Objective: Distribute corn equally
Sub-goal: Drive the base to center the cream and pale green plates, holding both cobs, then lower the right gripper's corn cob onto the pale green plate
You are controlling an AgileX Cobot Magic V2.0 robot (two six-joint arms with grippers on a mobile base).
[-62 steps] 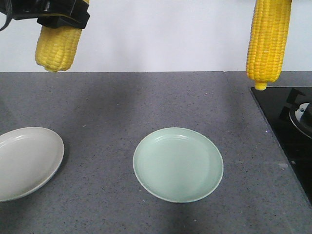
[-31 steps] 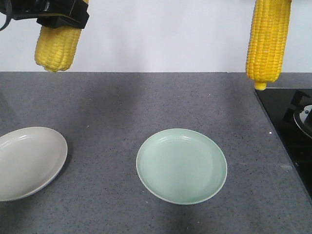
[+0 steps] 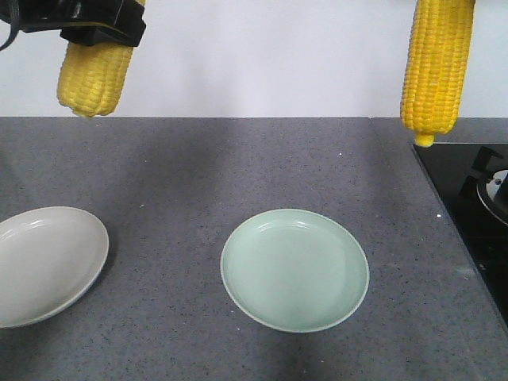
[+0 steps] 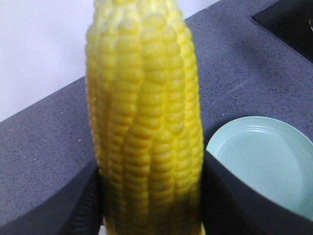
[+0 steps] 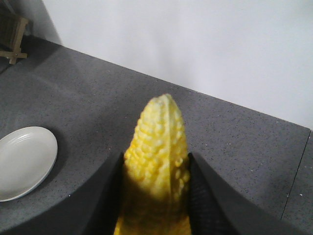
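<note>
Two corn cobs hang high, each clamped in a pincer: left cob (image 3: 94, 75), right cob (image 3: 435, 67). Released from here, either may bounce off the green plate (image 3: 294, 268) or grey plate (image 3: 44, 262).

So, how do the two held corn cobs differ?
The left cob ends blunt and rounded; the right cob ends in a short, blunt stub. In the front view the left cob shows short below the left claw; the right cob shows longer and hangs upright. Both are bright yellow and hang in the air above the counter.
</note>
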